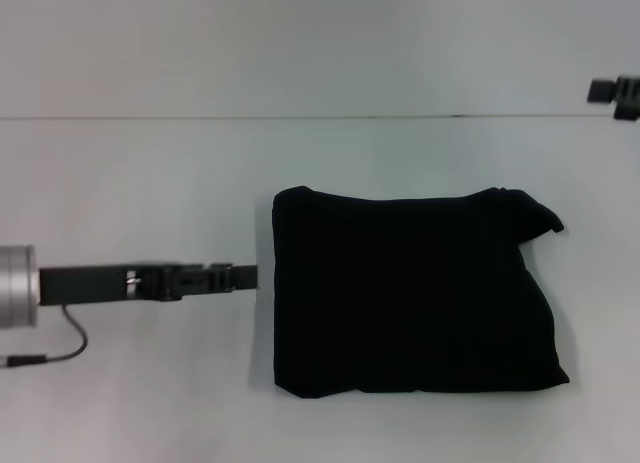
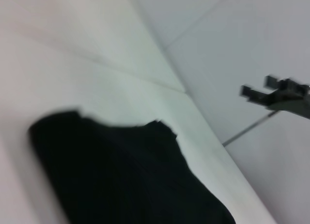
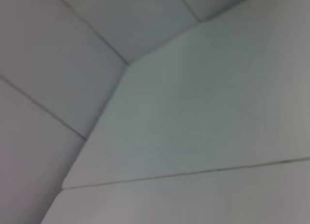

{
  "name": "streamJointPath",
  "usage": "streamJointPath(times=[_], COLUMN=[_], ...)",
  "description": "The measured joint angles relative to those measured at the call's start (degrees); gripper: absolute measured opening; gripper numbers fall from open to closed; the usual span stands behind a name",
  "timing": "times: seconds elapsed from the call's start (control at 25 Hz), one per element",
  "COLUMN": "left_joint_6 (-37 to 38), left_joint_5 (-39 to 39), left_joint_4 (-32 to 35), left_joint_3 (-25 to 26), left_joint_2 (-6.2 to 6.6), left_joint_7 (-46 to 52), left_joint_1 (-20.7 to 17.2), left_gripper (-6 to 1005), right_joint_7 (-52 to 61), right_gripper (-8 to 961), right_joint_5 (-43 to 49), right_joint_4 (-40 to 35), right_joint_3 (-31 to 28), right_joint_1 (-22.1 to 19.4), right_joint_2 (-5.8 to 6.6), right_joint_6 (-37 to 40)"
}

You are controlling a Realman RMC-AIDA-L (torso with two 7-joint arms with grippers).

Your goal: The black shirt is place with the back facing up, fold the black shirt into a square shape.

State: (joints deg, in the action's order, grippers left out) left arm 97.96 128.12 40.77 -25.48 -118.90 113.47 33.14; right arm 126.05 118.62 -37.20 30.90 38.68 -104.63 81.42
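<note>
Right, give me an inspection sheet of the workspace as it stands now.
Surface: white table, one seam line across its far part.
Job's things: black shirt lies folded into a rough square right of centre; a small flap sticks out at its far right corner; no lettering shows.
Clutter: nothing seen.
Grippers: left pincer low over the table, its tip just beside the shirt's left edge, not holding it; right pincer away at the far right, clear of the shirt.
Cables: thin dark cable loops from the left gripper back towards its arm.
Surroundings: plain pale wall panels behind the table.
</note>
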Motion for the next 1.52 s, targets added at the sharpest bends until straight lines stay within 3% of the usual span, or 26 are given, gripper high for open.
streamJointPath(times=[0.28,0.44,0.6,0.76,1.04,1.2,1.4,1.52], left_joint_6=[-1.28,-4.88,-8.15,-9.11,-11.17,-12.47,-14.33,-14.62], left_joint_5=[-0.21,-0.36,-0.58,-0.58,-0.61,-0.83,-2.57,-4.03], left_joint_4=[-1.47,-2.17,-2.43,-2.17,-2.08,-2.03,-2.83,-4.71], left_joint_3=[-1.79,-2.50,-4.12,-9.35,-10.40,-10.46,-10.19,-10.28], left_joint_2=[-0.48,-1.29,-2.62,-2.69,-2.37,-3.11,-5.10,-5.24], left_joint_7=[-18.42,-22.82,-23.02,-21.57,-16.85,-17.76,-24.81,-27.11], left_joint_1=[4.48,5.75,7.19,8.07,8.78,8.45,7.30,6.98], left_gripper=[732,814,895,937,937,937,936,936], right_joint_7=[-25.34,-34.76,-38.68,-38.95,-38.91,-38.81,-39.55,-40.12], right_gripper=[862,800,784,784,785,785,786,786], right_joint_5=[-2.49,-2.98,-1.50,0.91,1.00,0.88,0.52,0.45], right_joint_4=[-2.66,-2.56,-2.20,-1.15,-0.51,-0.39,0.52,1.57], right_joint_3=[-0.68,-1.42,-0.51,-0.30,-0.16,-0.21,-0.84,-1.02], right_joint_1=[-7.63,-11.27,-12.86,-12.69,-12.19,-12.10,-11.85,-11.63], right_joint_2=[-6.90,-10.75,-13.47,-14.04,-13.90,-14.02,-14.11,-14.18], right_joint_6=[0.79,1.50,1.62,1.88,2.16,3.42,3.83,3.52])
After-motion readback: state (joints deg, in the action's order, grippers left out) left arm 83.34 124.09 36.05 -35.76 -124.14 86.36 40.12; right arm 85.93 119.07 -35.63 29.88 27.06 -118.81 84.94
